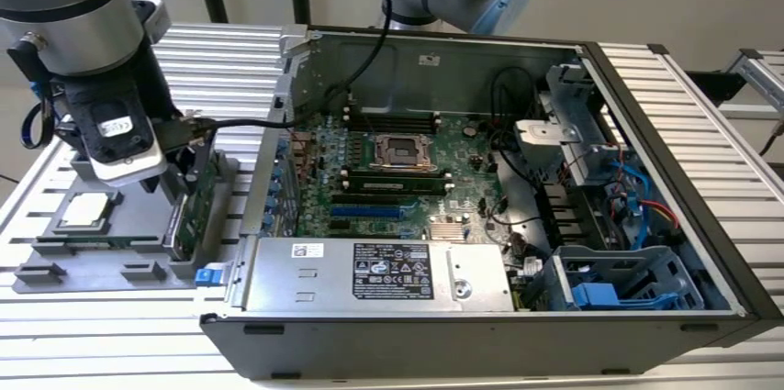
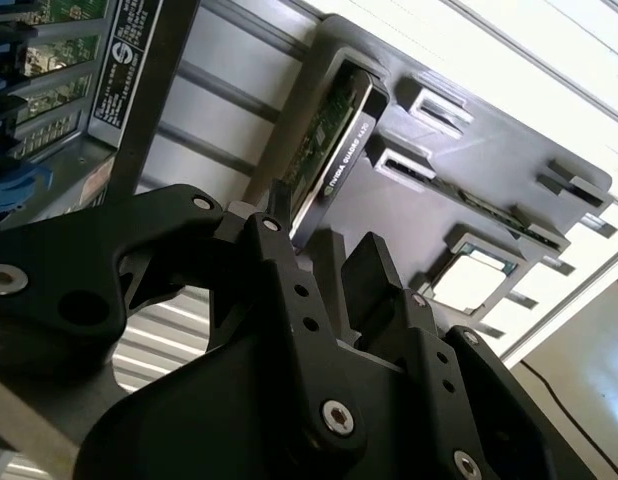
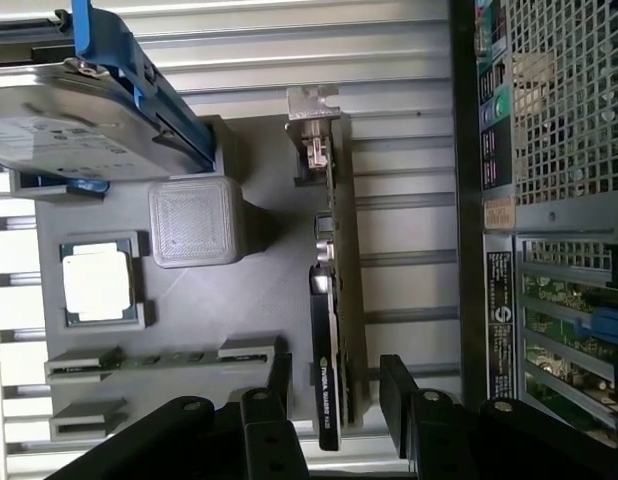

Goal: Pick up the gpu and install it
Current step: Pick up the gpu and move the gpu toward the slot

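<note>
Jaws: wide open and holding nothing. The two black fingers [image 3: 279,375] straddle the card's upper edge, one on each face, with a gap showing on both sides in both wrist views.
GPU: a thin flat card with a green circuit board, a black cooler and a silver bracket [image 3: 334,250]. It stands on edge in a slot of the grey moulded holder tray [image 3: 259,290], outside the open black computer case [image 1: 490,179].
Tray neighbours: a small square silver processor chip [image 3: 97,283] and a silver hard drive in a blue frame [image 3: 79,130], both well apart from the fingers.
Surface: slatted aluminium surface [image 3: 409,200], carrying both the tray and the case.
Handling: probably light and stiff, but fragile, since the board face carries exposed parts and a skewed pull could bind in the slot.
Grip: best across the two flat faces at the black cooler end, where the fingers are now, keeping off the bracket and the lower contact edge.
Risk: the smooth faces may slip under a light squeeze, while a hard one could stress the board.
</note>
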### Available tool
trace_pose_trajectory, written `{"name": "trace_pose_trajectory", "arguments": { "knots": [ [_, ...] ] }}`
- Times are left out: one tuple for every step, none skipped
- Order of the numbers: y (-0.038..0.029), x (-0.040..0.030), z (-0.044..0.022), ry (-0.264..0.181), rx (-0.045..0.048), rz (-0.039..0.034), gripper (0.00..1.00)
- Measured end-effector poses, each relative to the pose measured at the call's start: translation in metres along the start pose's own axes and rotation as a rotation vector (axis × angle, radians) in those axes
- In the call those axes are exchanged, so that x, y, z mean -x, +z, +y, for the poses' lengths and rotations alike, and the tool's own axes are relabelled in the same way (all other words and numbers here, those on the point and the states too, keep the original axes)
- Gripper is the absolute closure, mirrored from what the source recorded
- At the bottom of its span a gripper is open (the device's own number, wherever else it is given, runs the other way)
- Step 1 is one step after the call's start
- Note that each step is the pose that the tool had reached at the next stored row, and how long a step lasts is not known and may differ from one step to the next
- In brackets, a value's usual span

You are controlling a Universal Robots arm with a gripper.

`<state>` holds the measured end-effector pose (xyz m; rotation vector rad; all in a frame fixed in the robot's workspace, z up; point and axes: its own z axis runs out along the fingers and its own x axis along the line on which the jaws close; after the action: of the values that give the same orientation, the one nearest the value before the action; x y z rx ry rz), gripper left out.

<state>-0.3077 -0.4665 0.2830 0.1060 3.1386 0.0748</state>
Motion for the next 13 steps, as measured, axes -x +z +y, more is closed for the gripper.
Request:
{"name": "trace_pose_trajectory", "arguments": {
  "knots": [
    [0.0011,0.0,0.0,0.0,0.0,0.0,0.0],
    [0.002,0.0,-0.0001,0.0,0.0,0.0,0.0],
    [0.003,0.0,-0.0002,0.0,0.0,0.0,0.0],
    [0.004,-0.0001,-0.0002,0.0,0.0,0.0,0.0],
    [0.005,-0.0001,-0.0002,0.0,0.0,0.0,0.0],
    [0.006,-0.0001,-0.0003,0.0,0.0,0.0,0.0],
    [0.007,-0.0001,-0.0003,0.0,0.0001,-0.0001,0.0],
    [0.008,-0.0001,-0.0004,0.0,0.0001,-0.0001,0.0],
    [0.009,-0.0001,-0.0004,0.0,0.0001,0.0,0.0],
    [0.01,-0.0001,-0.0005,0.0,0.0,0.0,0.0],
    [0.0111,-0.0001,-0.0005,0.0,0.0,-0.0001,0.0],
    [0.0121,-0.0001,-0.0006,0.0,0.0,0.0,0.0],
    [0.0131,-0.0001,-0.0006,0.0,0.0,0.0,0.0]
  ]
}}
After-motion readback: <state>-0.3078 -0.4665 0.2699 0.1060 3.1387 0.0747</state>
